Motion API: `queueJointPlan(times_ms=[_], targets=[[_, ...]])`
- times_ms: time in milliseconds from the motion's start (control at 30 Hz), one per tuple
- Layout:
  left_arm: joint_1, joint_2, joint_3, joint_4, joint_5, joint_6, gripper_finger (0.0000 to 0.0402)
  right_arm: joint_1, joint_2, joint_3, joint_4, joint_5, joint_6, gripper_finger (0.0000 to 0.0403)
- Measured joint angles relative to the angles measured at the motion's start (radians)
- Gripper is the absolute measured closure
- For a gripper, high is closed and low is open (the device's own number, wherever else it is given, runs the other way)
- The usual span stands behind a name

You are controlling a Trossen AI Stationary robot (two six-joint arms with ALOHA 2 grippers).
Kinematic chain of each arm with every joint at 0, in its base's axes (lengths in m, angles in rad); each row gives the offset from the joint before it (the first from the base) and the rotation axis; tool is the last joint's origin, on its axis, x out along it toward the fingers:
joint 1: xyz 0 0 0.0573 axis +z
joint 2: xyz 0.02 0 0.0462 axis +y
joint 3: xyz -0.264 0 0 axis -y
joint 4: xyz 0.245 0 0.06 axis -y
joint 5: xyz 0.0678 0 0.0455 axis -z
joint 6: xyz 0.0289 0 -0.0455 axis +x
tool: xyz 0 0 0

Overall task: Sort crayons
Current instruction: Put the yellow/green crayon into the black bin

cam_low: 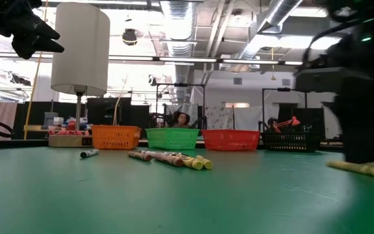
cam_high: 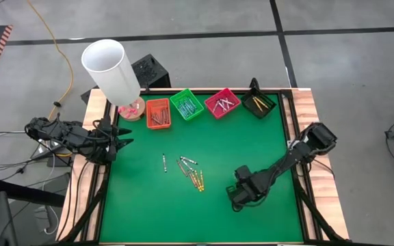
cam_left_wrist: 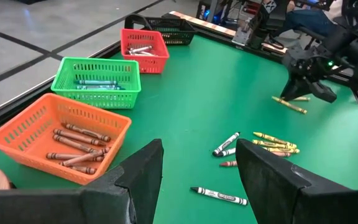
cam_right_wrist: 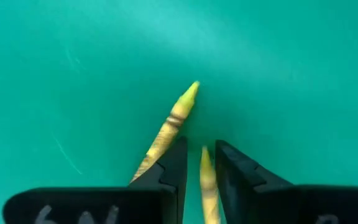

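Fingers of the right gripper (cam_right_wrist: 199, 163) stood narrowly apart, straddling one yellow crayon (cam_right_wrist: 208, 180), not yet clamped; a second yellow crayon (cam_right_wrist: 169, 127) lay touching the outer finger, lower centre of the right wrist frame. You needed to close squarely on the inner stick alone. Left gripper (cam_left_wrist: 197, 171) waited half open, left edge of the high frame. Loose crayons (cam_high: 191, 172) lay mid-mat.
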Motion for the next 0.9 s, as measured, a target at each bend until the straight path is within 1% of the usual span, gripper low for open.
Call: queueJointPlan(times_ms=[133,233,300,367,433,500,700,767,900], targets=[[0.000,0.000,0.000,0.000,0.000,0.000,0.0210,-0.048,0.000,0.002,0.039,0.009,-0.123,0.0313],[0.000,0.000,0.000,0.000,0.000,0.000,0.0210,-0.082,0.001,0.002,0.102,0.069,-0.227,0.0313],[0.000,0.000,0.000,0.000,0.000,0.000,0.0210,-0.098,0.002,0.011,0.117,0.105,-0.254,0.0313],[0.000,0.000,0.000,-0.001,0.000,0.000,0.0210,-0.110,0.002,0.026,0.094,0.107,-0.268,0.0313],[0.000,0.000,0.000,-0.001,0.001,0.000,0.0210,-0.110,0.002,0.044,0.078,0.087,-0.289,0.0313],[0.000,0.000,0.000,0.000,0.000,0.000,0.0210,-0.101,0.002,0.061,0.057,0.045,-0.291,0.0313],[0.000,0.000,0.000,-0.001,0.000,0.000,0.0210,-0.044,0.002,0.105,0.045,-0.135,-0.224,0.0313],[0.000,0.000,0.000,0.000,0.000,0.000,0.0210,-0.013,0.000,0.118,0.044,-0.156,-0.188,0.0313],[0.000,0.000,0.000,0.000,0.000,0.000,0.0210,0.044,0.000,0.128,0.044,-0.161,-0.154,0.0313]])
